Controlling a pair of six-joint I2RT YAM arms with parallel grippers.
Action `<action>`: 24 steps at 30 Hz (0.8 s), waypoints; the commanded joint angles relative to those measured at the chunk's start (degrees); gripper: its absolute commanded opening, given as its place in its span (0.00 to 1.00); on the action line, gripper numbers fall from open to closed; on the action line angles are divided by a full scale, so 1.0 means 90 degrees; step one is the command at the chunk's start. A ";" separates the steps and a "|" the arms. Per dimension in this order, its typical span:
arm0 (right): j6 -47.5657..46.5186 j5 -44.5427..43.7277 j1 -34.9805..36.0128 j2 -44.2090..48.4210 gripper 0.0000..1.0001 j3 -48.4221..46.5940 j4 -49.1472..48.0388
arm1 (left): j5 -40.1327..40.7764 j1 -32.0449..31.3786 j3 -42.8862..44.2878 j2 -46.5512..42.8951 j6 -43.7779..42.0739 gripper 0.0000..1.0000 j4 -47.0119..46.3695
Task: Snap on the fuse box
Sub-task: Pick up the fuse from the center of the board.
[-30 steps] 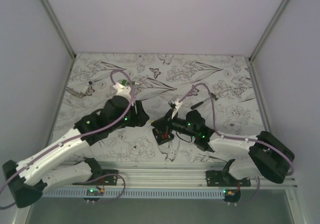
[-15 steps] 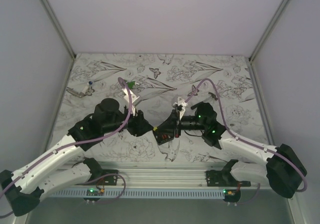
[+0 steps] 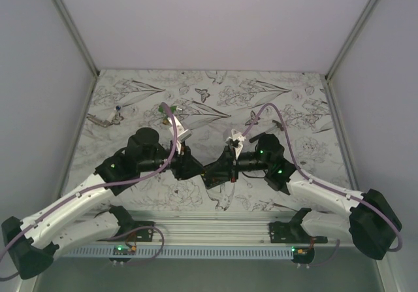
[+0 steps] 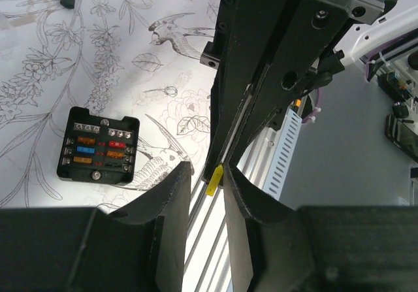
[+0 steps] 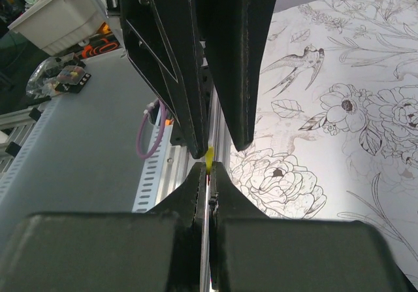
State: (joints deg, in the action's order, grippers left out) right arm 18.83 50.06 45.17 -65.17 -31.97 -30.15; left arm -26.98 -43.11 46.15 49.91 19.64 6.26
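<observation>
Now | left claw [image 4: 206, 168] spread | right claw [image 5: 206, 165] pinching yellow-tipped strip [image 4: 213, 181] | facing tip-to-tip

The fuse box [image 4: 98, 147] lies on the table [image 4: 39, 76], well below the right arm's fingers [image 4: 241, 76].

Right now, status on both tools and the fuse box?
Left tool open, tips either side of a yellow-tipped thin piece. Right tool shut on that piece. Fuse box on the table, uncovered, fuses showing. Nothing on it.

Plain pale walls [image 3: 215, 17], floral-printed tabletop [image 3: 294, 102]
</observation>
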 commanded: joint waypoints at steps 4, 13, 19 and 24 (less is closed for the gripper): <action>0.0021 0.0150 -0.0046 0.0098 0.00 -0.0190 -0.0160 | -0.0353 0.0019 -0.0170 0.0016 -0.0114 0.25 -0.0307; 0.0127 0.0222 -0.0048 0.0054 0.00 -0.0179 -0.0322 | -0.0475 0.0023 -0.0281 0.0069 -0.0106 0.18 -0.0322; 0.0149 0.0269 -0.0047 0.0042 0.01 -0.0185 -0.0321 | -0.0412 0.0020 -0.0296 0.0118 -0.0110 0.00 -0.0328; 0.0010 -0.0061 -0.0055 0.0127 0.15 -0.0169 0.0029 | 0.0017 0.0019 -0.0404 0.0095 0.0037 0.00 -0.0329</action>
State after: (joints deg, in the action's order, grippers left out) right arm 19.92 50.92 44.95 -65.19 -31.97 -29.76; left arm -30.28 -43.13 44.25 50.26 19.49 3.79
